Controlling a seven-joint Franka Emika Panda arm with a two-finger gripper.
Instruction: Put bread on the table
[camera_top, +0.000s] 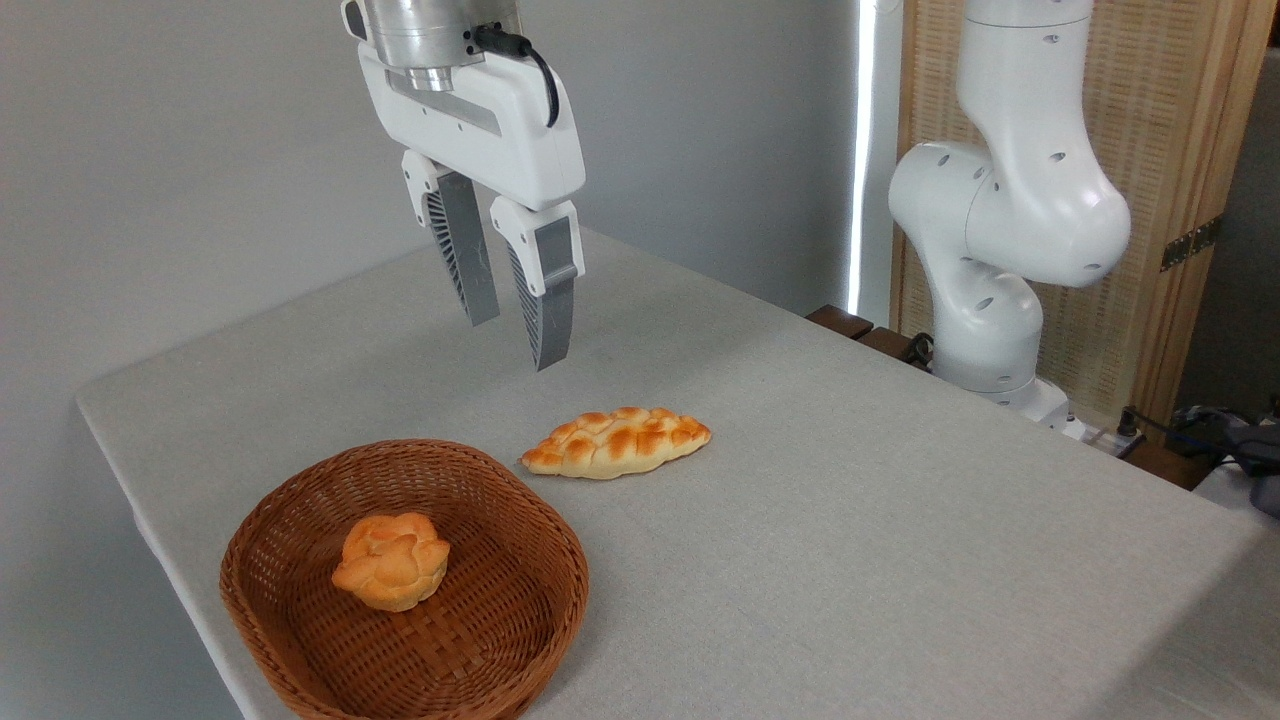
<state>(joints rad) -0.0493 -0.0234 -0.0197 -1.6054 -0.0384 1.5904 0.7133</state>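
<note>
Camera view first: we see the bread (617, 441) lying flat on the table (900, 560), just beside the wicker basket (520, 610), where a round bun (391, 560) sits. We think the job is not done yet, so we should reach for the bread slowly. Our gripper (518, 335) hangs above the bread, pointing down, fingers wide apart, holding nothing.

We take this for a robot lab or test room set up like a home. A white robot arm (1010, 210) is bolted beside the right edge of a table (900, 560) draped in plain grey cloth. Behind it we see bare grey walls, a woven wooden screen (1180, 130) and loose cables (1200, 430) near the far right corner.
</note>
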